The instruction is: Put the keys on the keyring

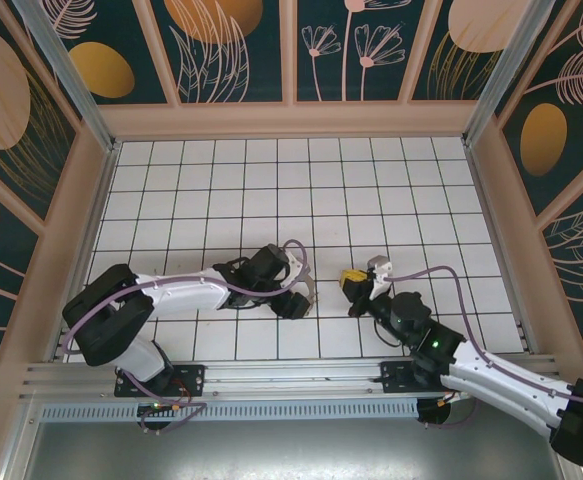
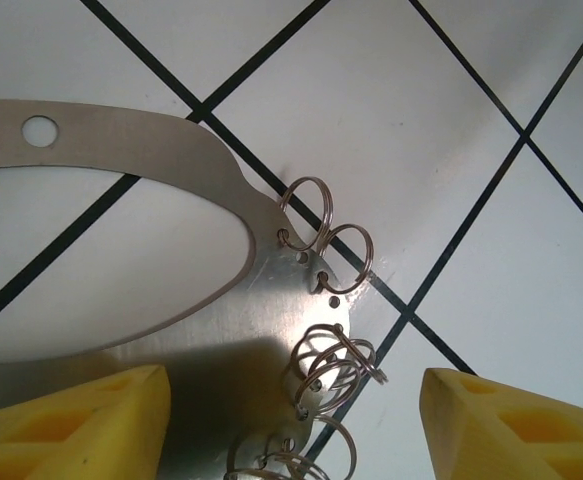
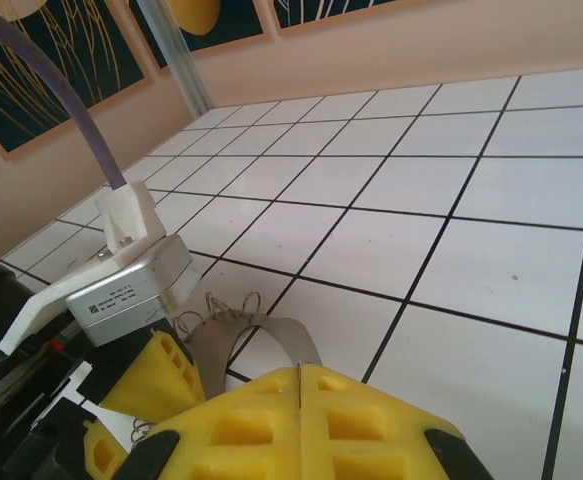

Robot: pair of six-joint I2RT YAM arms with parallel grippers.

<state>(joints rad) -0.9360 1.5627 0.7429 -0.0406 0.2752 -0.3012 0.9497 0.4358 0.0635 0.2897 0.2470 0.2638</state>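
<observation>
tiled floor (image 1: 291,190) open across far rows, side to side between walls (image 1: 291,118). near centre crowded: left gripper (image 1: 301,297) and right gripper (image 1: 353,282) close together, narrow gap between. keyring (image 2: 211,165) flat on floor between left fingers (image 2: 81,420), small loops (image 2: 326,240) sticking up along its edge.

Bright, even light falls from above, with no hard glare on the white floor tiles (image 1: 371,180). In the left wrist view the keyring (image 2: 171,150) is sharp. Its brushed metal shows a dull sheen at the top and a dark shadow across its lower part. Its small loops (image 2: 326,245) cast faint grey shadows on the tile just right of it. Below the keyring, the yellow pads (image 2: 71,425) of the left gripper (image 2: 293,400) look soft. From the top, shadows near the keyring lie soft under the arms (image 1: 191,290), and the walls (image 1: 31,150) far from it lean outward.
</observation>
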